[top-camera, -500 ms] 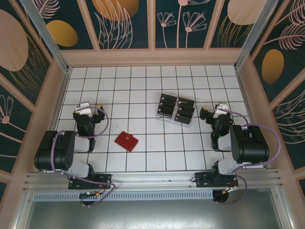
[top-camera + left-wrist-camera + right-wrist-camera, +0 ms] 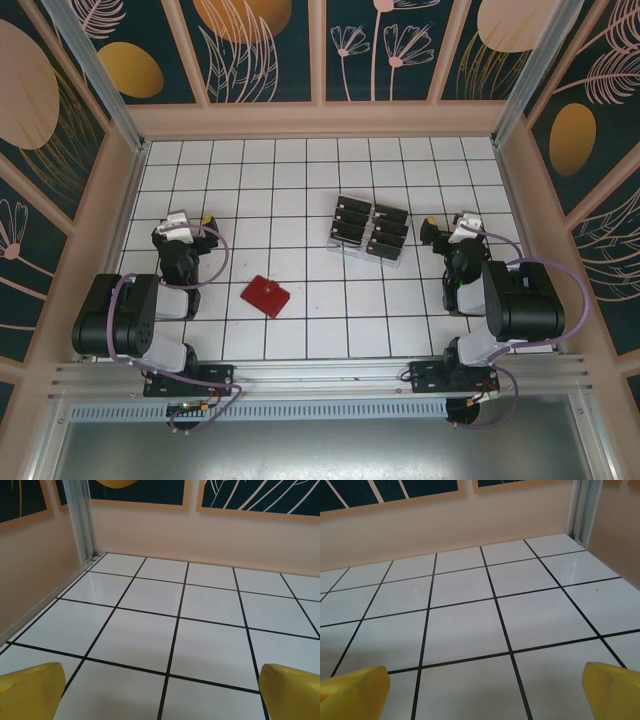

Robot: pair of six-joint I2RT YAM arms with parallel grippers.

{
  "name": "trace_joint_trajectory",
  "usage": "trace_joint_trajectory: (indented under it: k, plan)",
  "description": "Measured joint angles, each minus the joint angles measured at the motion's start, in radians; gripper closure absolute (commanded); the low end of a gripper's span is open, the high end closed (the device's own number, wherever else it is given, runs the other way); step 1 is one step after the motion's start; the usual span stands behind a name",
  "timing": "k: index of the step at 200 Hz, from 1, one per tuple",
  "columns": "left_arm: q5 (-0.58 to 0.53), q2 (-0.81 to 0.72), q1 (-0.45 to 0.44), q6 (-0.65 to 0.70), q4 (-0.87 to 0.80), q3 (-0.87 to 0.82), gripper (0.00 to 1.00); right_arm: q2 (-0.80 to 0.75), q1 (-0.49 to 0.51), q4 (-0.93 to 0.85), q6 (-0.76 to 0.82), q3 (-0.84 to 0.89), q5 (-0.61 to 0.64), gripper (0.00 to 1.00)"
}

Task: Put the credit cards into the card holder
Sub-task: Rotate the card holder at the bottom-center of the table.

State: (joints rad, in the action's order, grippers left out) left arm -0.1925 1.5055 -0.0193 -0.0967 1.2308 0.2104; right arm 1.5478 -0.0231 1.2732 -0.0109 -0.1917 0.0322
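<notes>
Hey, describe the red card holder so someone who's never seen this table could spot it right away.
Start at the white gridded table seen from above. The card holder lies flat toward the near edge, left of centre. It is the one red thing, unlike the black credit cards farther back.

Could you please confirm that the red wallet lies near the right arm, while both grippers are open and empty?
Not quite: the top view shows the red wallet near the left arm, not the right. The left gripper and right gripper are open and empty.
</notes>
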Motion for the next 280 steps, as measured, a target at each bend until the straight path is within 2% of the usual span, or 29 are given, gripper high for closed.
trace_joint_trajectory:
  k: [148, 167, 201, 230, 248, 280]
  plan:
    - [-0.002, 0.006, 0.0, 0.0, -0.004, 0.013, 0.01, 0.0, -0.031, 0.026, -0.03, 0.0, -0.041, 0.01]
    - [-0.018, -0.032, 0.0, -0.001, -0.101, 0.051, 0.01, -0.037, -0.031, -0.003, -0.036, 0.0, -0.031, 0.01]
    - [-0.06, -0.142, 0.0, -0.013, -0.261, 0.162, 0.01, -0.272, -0.04, -0.15, -0.076, -0.013, 0.008, 0.01]
    - [-0.078, -0.227, 0.0, -0.088, -0.427, 0.237, 0.02, -0.436, -0.077, -0.358, -0.223, -0.116, 0.002, 0.01]
    - [-0.075, -0.269, 0.0, -0.177, -0.571, 0.304, 0.02, -0.509, -0.11, -0.427, -0.322, -0.161, -0.094, 0.01]
    - [-0.01, -0.352, -0.001, -0.373, -0.824, 0.403, 0.02, -0.581, -0.103, -0.561, -0.454, -0.242, -0.317, 0.15]
